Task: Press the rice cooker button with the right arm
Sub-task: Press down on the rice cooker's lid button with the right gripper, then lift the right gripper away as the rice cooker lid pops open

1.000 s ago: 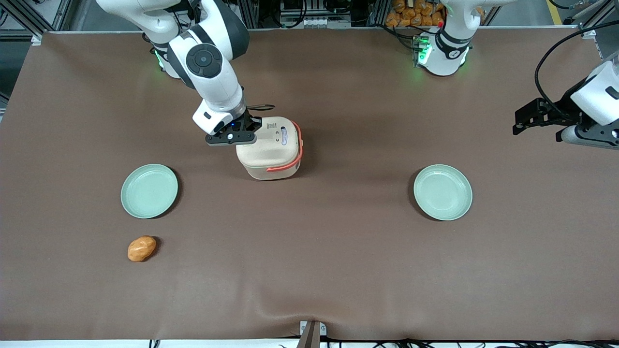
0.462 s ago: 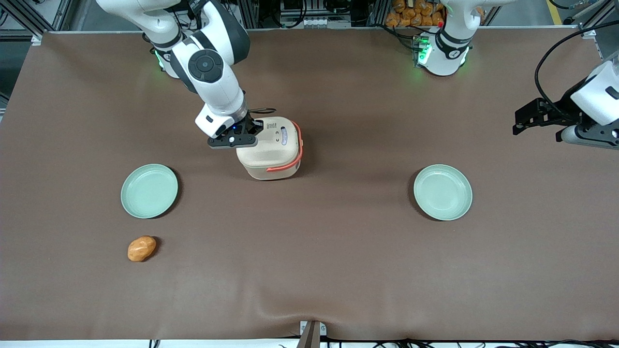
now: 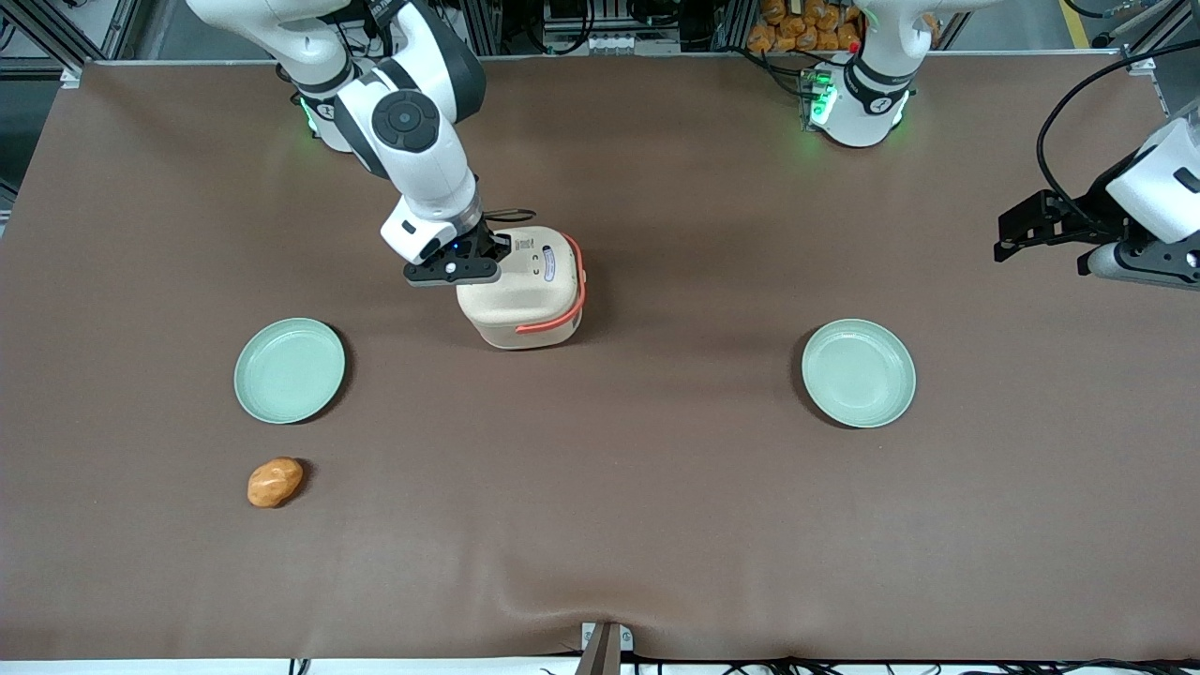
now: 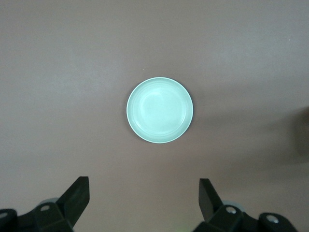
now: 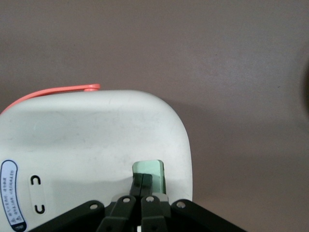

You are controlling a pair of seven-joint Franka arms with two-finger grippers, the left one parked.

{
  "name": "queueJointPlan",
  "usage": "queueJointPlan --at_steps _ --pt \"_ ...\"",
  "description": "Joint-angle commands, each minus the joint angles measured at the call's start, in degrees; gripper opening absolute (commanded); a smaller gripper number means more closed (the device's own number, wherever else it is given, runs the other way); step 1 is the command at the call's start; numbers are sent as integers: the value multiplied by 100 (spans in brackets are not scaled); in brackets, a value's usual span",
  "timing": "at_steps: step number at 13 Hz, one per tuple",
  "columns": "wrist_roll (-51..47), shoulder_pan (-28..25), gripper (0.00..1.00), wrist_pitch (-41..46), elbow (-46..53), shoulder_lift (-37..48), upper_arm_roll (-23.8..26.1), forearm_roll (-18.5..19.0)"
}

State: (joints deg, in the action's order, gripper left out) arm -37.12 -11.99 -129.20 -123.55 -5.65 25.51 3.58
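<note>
The cream rice cooker (image 3: 525, 291) with its coral-orange handle (image 3: 562, 319) stands at the table's middle. It fills the lower left of the right wrist view (image 5: 91, 140). My right arm (image 3: 412, 141) reaches down over the cooker. Its black gripper (image 3: 487, 251) is shut, fingers together, with the tips resting on the pale green button (image 5: 153, 170) on the cooker's top edge. The gripper (image 5: 143, 180) holds nothing. A small blue light shows on the gripper body.
A pale green plate (image 3: 289, 369) lies nearer the front camera toward the working arm's end, with an orange-brown bread roll (image 3: 275, 482) nearer still. A second green plate (image 3: 858, 372) lies toward the parked arm's end and shows in the left wrist view (image 4: 160, 109).
My right arm and gripper have barely moved, with the fingertips still over the cooker's top edge. The cooker has not moved.
</note>
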Motion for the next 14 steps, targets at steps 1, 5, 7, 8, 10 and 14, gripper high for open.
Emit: queueJointPlan --at_steps 1,5,7,8,10,14 --pt "-217 127 0 -151 -249 -42 -37 275" --pt "-173 215 0 1315 882 213 -29 -681" --pt "-173 259 0 1861 1428 222 -29 -727" --pt "-147 346 1 2037 1656 257 -29 -736" --pt "71 592 13 2686 2209 424 -72 -815" --pt "1413 611 100 3821 3335 486 -1230 -789"
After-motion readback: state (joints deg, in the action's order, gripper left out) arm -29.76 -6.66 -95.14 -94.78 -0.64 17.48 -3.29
